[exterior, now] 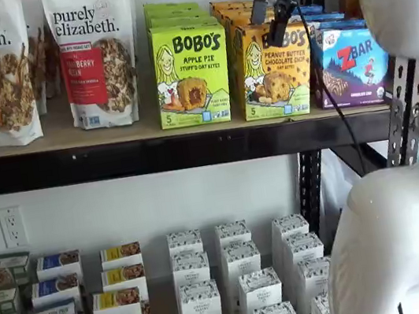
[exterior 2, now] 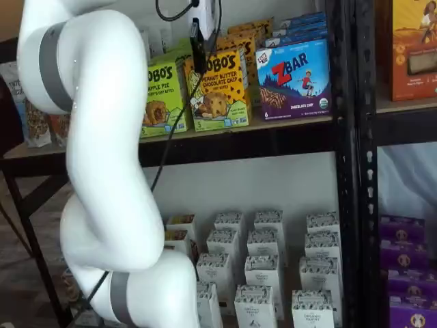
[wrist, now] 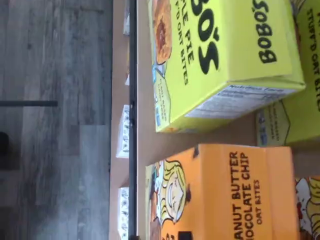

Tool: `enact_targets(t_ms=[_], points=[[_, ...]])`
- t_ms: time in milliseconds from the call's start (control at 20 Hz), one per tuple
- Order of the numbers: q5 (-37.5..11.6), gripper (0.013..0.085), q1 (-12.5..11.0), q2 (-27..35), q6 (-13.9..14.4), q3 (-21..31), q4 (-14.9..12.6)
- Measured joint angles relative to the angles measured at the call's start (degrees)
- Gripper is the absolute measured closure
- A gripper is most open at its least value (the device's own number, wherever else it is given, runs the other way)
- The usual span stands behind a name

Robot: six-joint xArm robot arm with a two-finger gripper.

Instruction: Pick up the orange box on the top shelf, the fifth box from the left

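The orange box stands upright on the top shelf, between a lime-green Bobo's box and a blue ZBar box; more orange boxes stand behind it. It shows in both shelf views. The wrist view, turned on its side, shows its top and front close up. My gripper hangs just in front of the box's upper edge, tilted, with a gap between its two black fingers and nothing in them. In a shelf view only one finger shows, side-on.
The lime-green Apple Pie box stands close to the orange box's left, the ZBar box close to its right. Granola bags stand further left. Small white cartons fill the lower level. A black upright stands right.
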Motion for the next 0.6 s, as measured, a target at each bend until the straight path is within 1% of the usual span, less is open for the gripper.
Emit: enact_targets(t_ms=[200,600], points=[[0.5,0.0130,0.5,0.5,0.2,-0.1,-1.2],[1.7,0.0130,0.8,1.6,0.3,-0.8,-2.3]])
